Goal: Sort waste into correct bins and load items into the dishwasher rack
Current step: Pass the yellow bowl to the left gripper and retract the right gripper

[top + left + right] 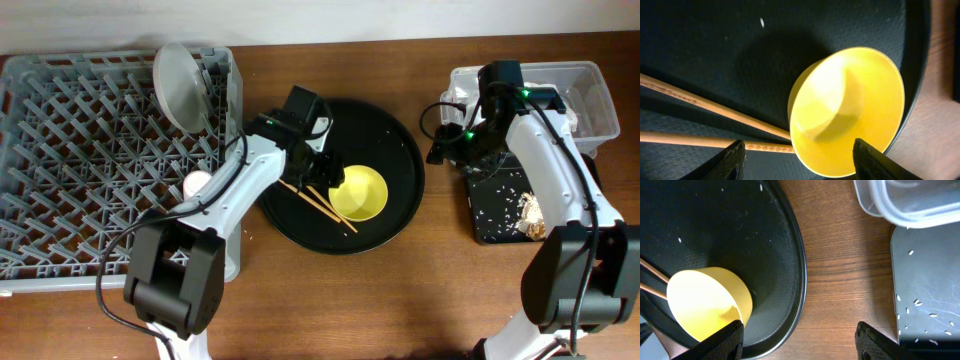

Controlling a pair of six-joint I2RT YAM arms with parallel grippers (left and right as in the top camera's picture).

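Jaws of the left gripper (799, 147) spread wide over a round yellow bowl (850, 100). Right gripper (800, 327) jaws spread too — above a brown wooden table (840, 265).

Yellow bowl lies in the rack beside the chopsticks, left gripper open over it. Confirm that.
Wrong in one respect: the overhead view shows the bowl on the round black tray, not in the rack. It does lie beside the chopsticks, left gripper open over it.

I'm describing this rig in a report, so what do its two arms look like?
The left arm and right arm have white tubular links and black joint housings. Thin black cables loop alongside. Small green lights glow on the right arm. The fingers are black wedges.
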